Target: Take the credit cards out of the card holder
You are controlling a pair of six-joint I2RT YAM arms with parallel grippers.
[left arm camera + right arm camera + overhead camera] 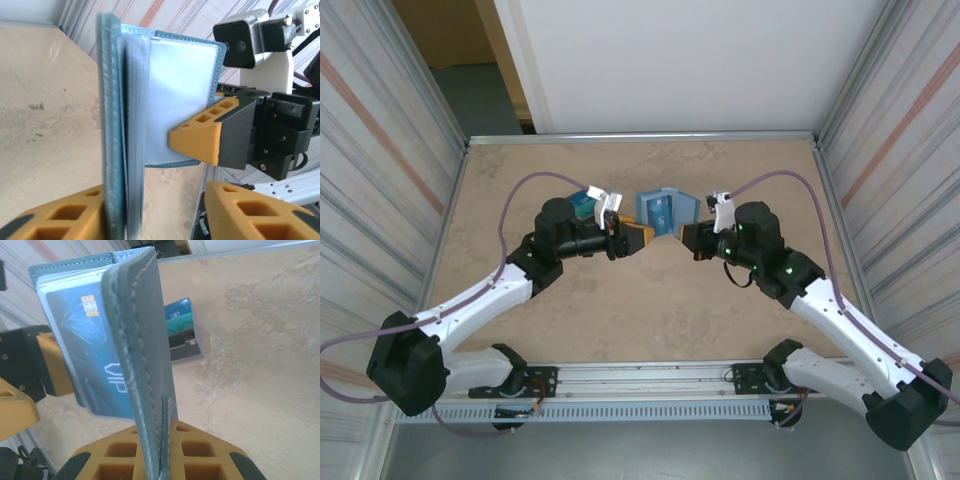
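Right tool [159, 442] is clamping the card holder's [142, 325] cover; left tool [155, 205] is hanging open, and should be pinching the blue card [80, 342] alone, squarely.

**"VIP" lettering on the cards**
In the right wrist view, pale letters "VIP" run along the face of the blue credit card [95, 360], which sits in a clear pocket of the open card holder [137, 330]. Farther back on the worktop [260, 340], a second blue card [176, 314] in a small clear box [187, 350] bears smaller lettering that looks like "VIP" too. Its finer print is unreadable.
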